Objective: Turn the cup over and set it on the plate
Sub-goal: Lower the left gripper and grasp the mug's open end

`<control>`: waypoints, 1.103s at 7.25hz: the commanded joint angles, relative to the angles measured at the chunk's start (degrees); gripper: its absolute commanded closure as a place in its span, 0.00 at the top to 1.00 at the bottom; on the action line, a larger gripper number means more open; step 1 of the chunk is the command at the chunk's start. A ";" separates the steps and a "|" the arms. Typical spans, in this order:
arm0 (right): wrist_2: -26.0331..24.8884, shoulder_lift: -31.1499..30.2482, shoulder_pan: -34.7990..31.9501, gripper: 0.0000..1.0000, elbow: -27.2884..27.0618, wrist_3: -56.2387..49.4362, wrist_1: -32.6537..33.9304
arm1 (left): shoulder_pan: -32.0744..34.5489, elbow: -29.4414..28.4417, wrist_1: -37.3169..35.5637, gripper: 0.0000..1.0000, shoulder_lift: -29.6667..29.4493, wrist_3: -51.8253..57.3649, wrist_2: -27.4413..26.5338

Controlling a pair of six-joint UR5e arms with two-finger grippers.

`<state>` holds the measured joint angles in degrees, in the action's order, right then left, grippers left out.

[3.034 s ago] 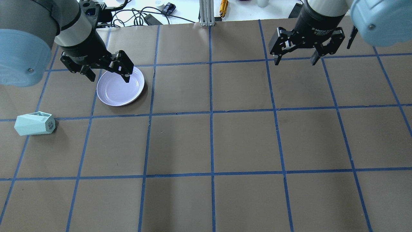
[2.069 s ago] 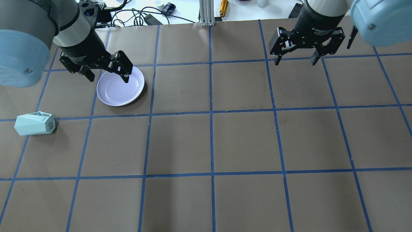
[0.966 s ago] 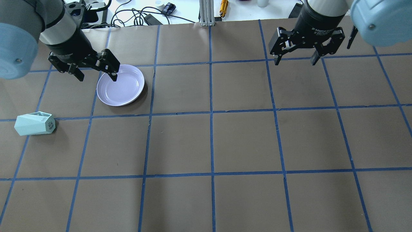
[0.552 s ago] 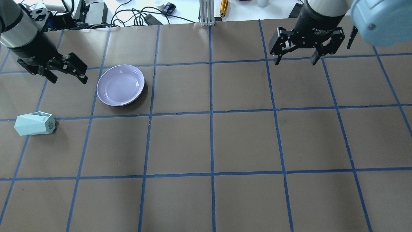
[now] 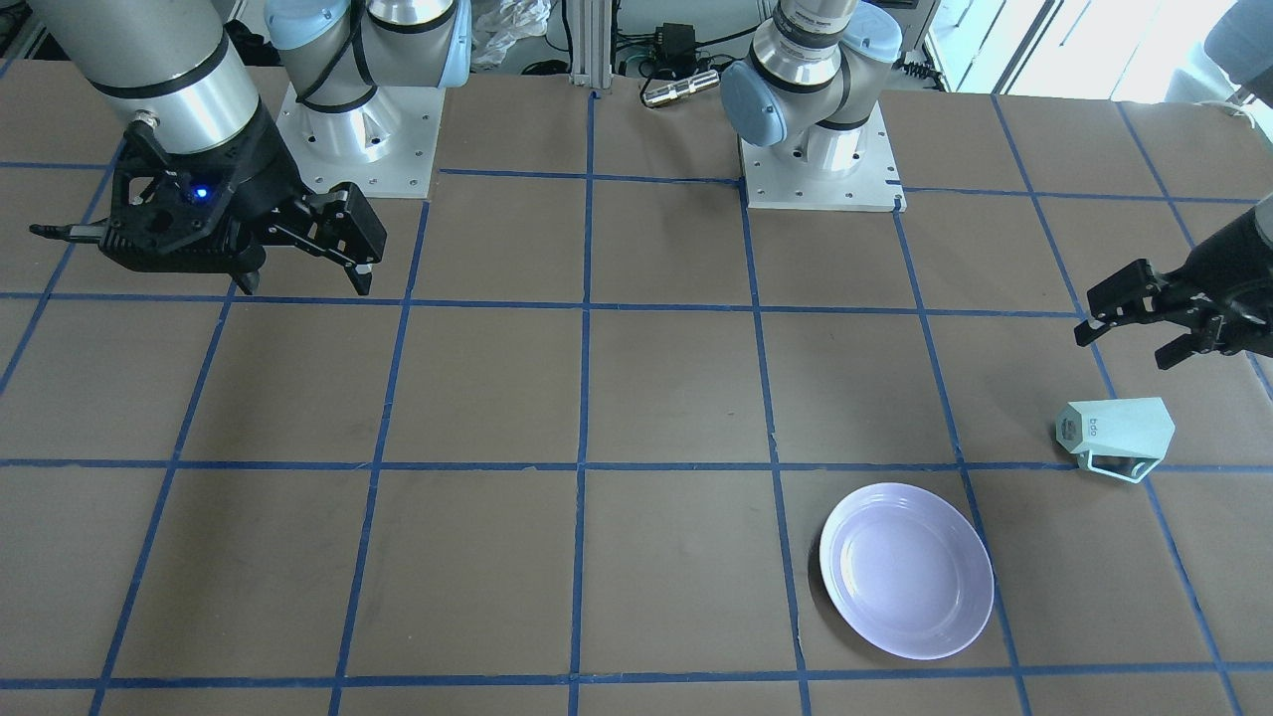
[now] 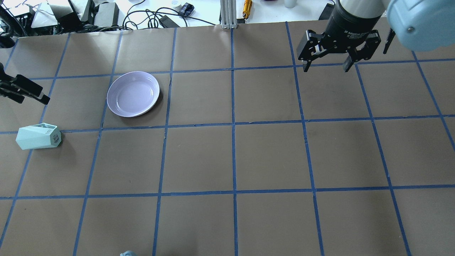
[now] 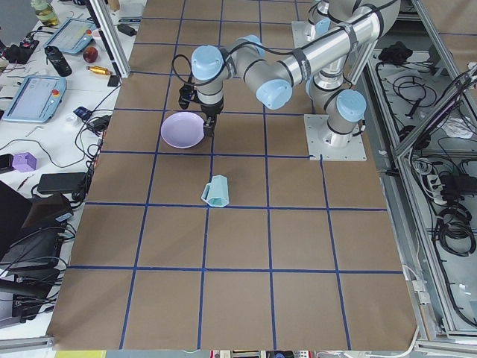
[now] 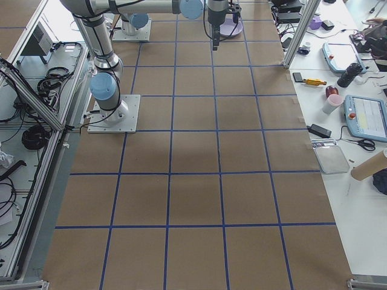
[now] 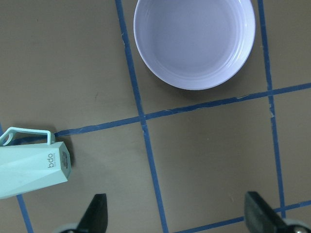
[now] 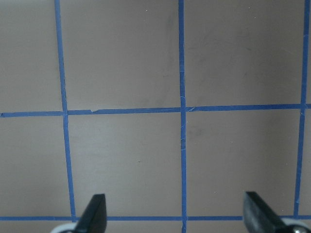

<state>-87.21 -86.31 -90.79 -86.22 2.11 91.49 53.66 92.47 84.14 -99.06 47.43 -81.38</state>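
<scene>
Cup (image 6: pixel 38 136) lies on its side on the tabletop (image 6: pixel 270 156), on the robot's left, marked base toward the table's middle, handle (image 9: pixel 26 136) on the side facing the plate; not yet gripped. Main risk sits here: the sides are slanted facets, so if the jaws close on two faces that aren't parallel it probably squirts out or spins, and a jaw landing on the handle would kick it. Left gripper (image 5: pixel 1127 346) hangs above the tabletop, off to one side of the cup, wide open, nothing in it. If it comes down misaligned it shoves the cup along; a grip on the wrong axis likely leaves the wrist no room to turn the cup upright. Plate (image 6: pixel 133 93) is farther out, apart from the cup, a tape line (image 6: pixel 81 129) between them: set down on the raised rim, the cup tips; the plate looks light and may slide. Right gripper (image 6: pixel 326 68), far across, wide open, empty, out of the way.
</scene>
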 commanded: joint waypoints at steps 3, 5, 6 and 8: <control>0.02 0.00 0.00 1.00 0.00 0.00 0.00 | -9.60 -6.75 -0.64 1.00 -11.65 10.48 3.93; -0.07 0.00 0.00 1.00 0.00 0.00 0.00 | -15.57 -8.44 -0.03 1.00 -16.67 12.85 9.38; -0.07 0.00 0.00 1.00 0.00 0.00 0.00 | -16.56 -9.75 0.15 1.00 -19.39 13.21 9.74; 0.02 0.00 0.00 1.00 0.00 0.00 0.00 | -18.40 -12.04 6.17 0.98 -23.88 13.30 11.75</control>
<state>-87.21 -86.31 -90.79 -86.22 2.11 91.53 36.52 81.78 86.69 -120.29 60.56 -70.87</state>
